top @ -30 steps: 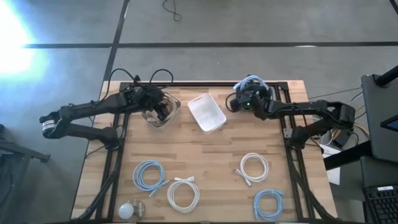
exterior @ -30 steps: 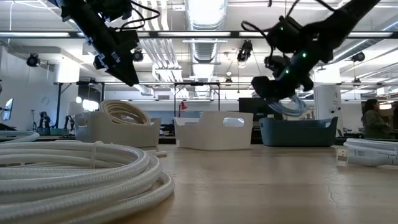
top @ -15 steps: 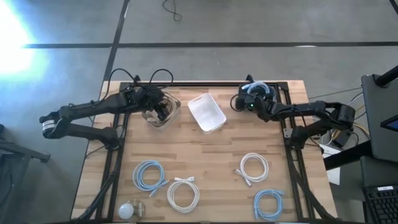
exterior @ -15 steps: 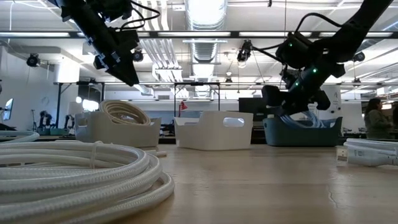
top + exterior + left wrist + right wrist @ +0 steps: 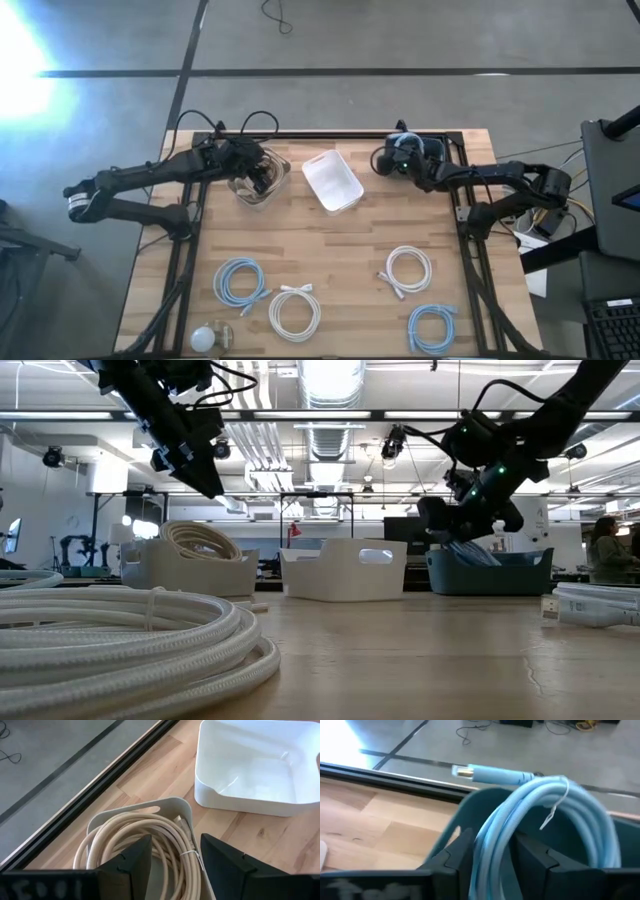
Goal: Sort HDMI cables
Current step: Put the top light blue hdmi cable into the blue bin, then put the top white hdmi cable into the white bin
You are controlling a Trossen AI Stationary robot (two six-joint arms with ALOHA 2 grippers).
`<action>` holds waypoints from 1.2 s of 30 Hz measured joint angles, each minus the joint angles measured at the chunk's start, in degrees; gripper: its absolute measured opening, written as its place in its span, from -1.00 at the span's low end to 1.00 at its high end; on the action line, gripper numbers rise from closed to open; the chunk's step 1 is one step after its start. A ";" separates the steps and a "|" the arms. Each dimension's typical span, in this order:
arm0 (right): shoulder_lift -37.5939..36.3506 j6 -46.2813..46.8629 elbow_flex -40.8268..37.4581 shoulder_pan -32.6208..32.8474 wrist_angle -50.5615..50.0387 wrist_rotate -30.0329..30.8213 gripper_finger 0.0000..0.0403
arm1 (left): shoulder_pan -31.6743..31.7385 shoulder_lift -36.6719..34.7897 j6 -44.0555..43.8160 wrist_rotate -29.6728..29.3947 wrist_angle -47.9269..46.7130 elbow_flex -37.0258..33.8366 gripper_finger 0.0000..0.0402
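Observation:
A light blue HDMI cable coil (image 5: 555,805) stands on edge in the dark blue bin (image 5: 440,150) at the far right, its plug end (image 5: 470,771) sticking out over the rim. My right gripper (image 5: 495,852) is open, one finger on each side of the coil's strands. My left gripper (image 5: 172,862) hangs open above the beige bin (image 5: 262,178), which holds a beige coil (image 5: 135,840); it touches nothing. Two light blue coils (image 5: 240,280) (image 5: 432,328) and two white coils (image 5: 295,312) (image 5: 408,268) lie flat on the near half of the table. My right gripper has the light blue coil's strands (image 5: 492,837) running between its two fingers, which come slanting down from the near side, across the strands. I cannot tell whether the fingers touch the cable. The coil's lower part sits inside the dark blue bin.
A white bin (image 5: 332,180) stands between the beige and dark blue bins at the far edge. A small white ball (image 5: 205,338) sits at the near left corner. Bare wood lies across the table's middle. In the low view a white coil (image 5: 130,635) fills the near left.
My right gripper has carried the light blue coil down and toward the table's far right corner. The coil, held above the dark blue bin a second ago, now stands inside it.

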 joint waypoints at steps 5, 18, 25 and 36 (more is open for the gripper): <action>-0.04 -2.31 2.11 0.35 -0.54 -0.15 -0.29 | -0.02 0.00 0.00 -0.04 0.00 0.00 -0.12; -0.41 -1.59 6.59 1.34 -19.67 -0.97 -0.12 | -0.04 0.00 0.61 -0.10 0.01 0.00 -0.12; -4.95 -2.90 12.21 6.44 -23.21 -11.35 -0.12 | -0.04 0.00 0.61 -0.13 0.01 0.00 -0.12; -6.96 9.07 22.10 28.07 -46.13 -20.70 -0.20 | -0.04 0.00 0.61 -0.13 0.02 0.00 -0.12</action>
